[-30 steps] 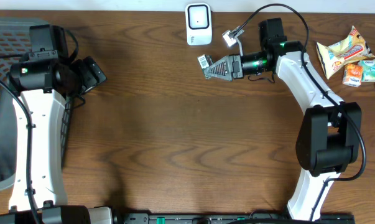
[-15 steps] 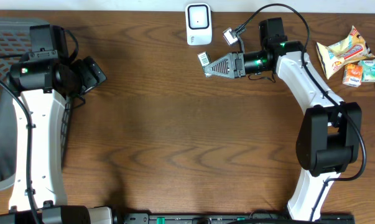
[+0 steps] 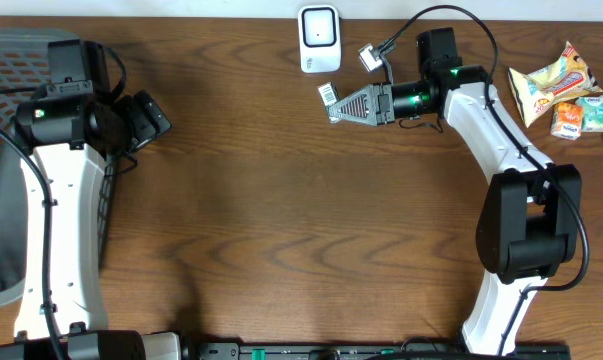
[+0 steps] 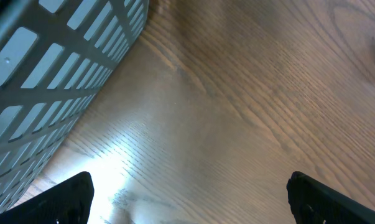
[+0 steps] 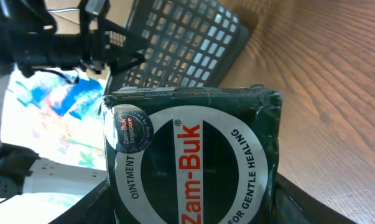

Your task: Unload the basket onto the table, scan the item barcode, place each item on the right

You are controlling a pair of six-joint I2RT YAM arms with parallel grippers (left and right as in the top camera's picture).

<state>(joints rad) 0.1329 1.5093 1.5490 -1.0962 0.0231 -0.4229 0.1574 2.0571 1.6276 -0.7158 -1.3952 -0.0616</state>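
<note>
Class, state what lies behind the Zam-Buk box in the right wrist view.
Grey mesh basket and wooden table show; anything directly behind the Zam-Buk box is covered.

Overhead looks straight down at the table (image 3: 281,220); both close wrist views share the basket (image 4: 50,68).

Left arm (image 3: 56,200) runs up the left side from the near edge, wrist bent over to the right. Its claw (image 3: 153,118) is angled downward with the jaws spread as wide as they go, nothing in them. Right arm (image 3: 501,140) reaches to the far side with its forearm stretched out leftward, and the right claw (image 3: 334,106) is clamped on a small box (image 5: 193,155).
</note>
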